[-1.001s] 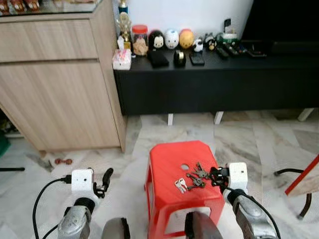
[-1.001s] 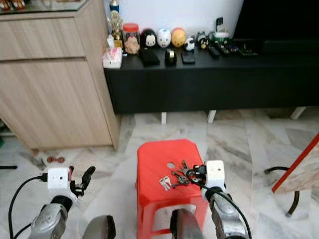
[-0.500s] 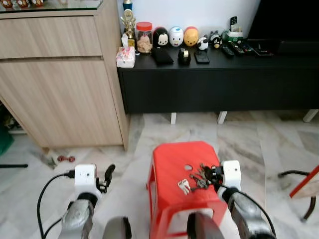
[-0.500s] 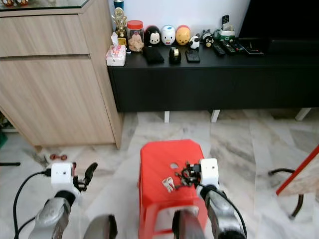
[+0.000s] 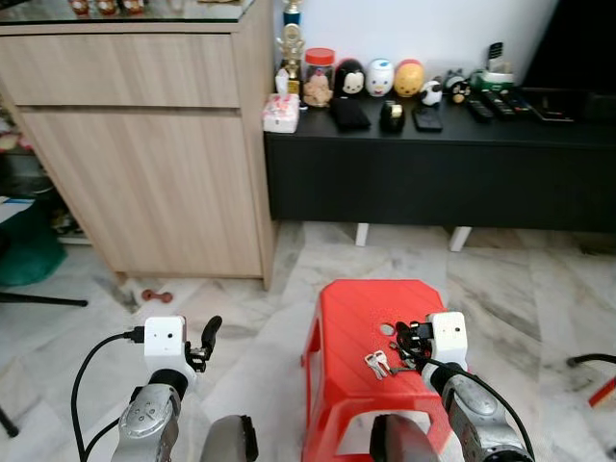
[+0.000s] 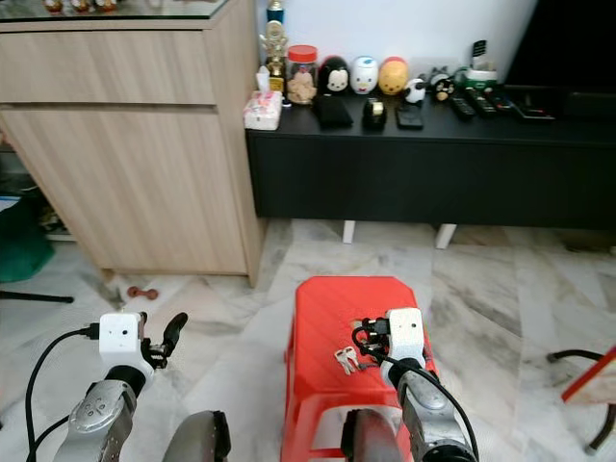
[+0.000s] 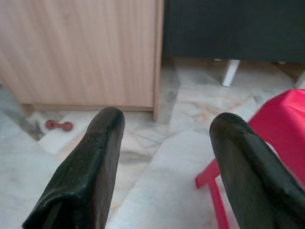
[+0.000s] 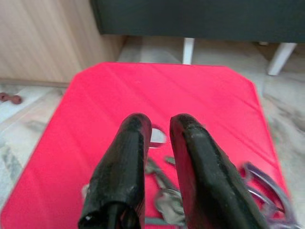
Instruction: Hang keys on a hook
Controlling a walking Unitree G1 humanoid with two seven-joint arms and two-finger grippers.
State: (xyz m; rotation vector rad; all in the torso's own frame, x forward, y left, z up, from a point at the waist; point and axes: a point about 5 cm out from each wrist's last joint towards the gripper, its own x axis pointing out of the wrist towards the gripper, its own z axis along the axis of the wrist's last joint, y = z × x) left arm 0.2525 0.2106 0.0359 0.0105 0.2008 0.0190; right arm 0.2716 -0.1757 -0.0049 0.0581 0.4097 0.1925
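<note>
Keys (image 5: 377, 362) partly behind right gripper (image 5: 408, 343)

Left pincer (image 7: 164, 157) hangs spread wide; right pincer (image 8: 159, 136) sits nearly closed.

We see open marble floor (image 5: 241, 318) left of the red stool (image 5: 356, 308) — room to pass there. Farther off, the wooden cabinet (image 5: 154, 144) and black console (image 5: 433, 164) close the way — a small dumbbell (image 5: 155, 295) lies near the cabinet.

The right gripper (image 8: 159, 131) covers part of the keys (image 8: 164, 200), which are blurred; the small items (image 5: 404, 82) on the far counter (image 5: 433, 144) can be identified.
</note>
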